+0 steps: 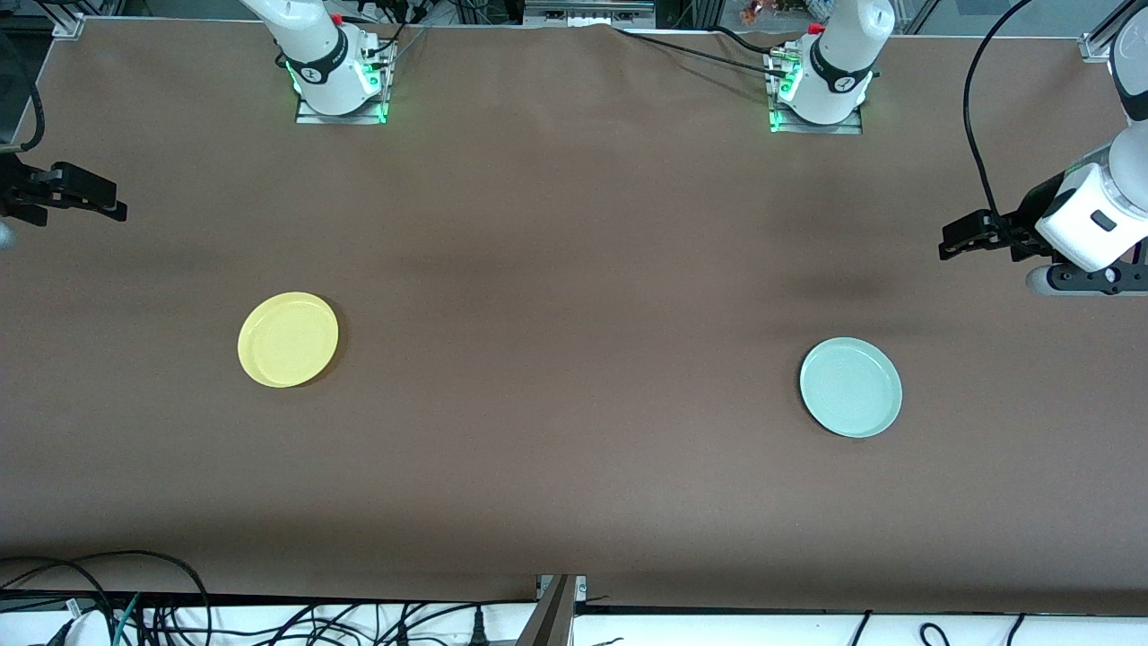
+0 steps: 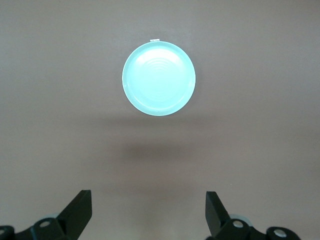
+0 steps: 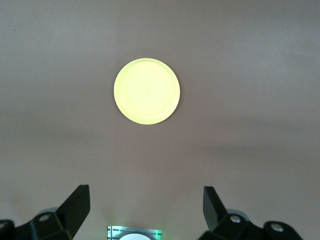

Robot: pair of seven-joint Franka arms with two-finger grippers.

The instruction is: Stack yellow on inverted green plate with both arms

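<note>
Front view: yellow plate (image 1: 288, 339) on worktop (image 1: 574, 269) toward right arm's end; green plate (image 1: 850, 387) toward left arm's end, well apart. Right claw (image 1: 112, 205) and left claw (image 1: 951, 242) high at table ends.

Left wrist view: left claw (image 2: 147, 212) wide, empty.

Right wrist view: right claw (image 3: 146, 210) wide, empty.

Risk: low rims could slip from a pinch.

High front overview facing both bases; downward wrist views, one plate each.
</note>
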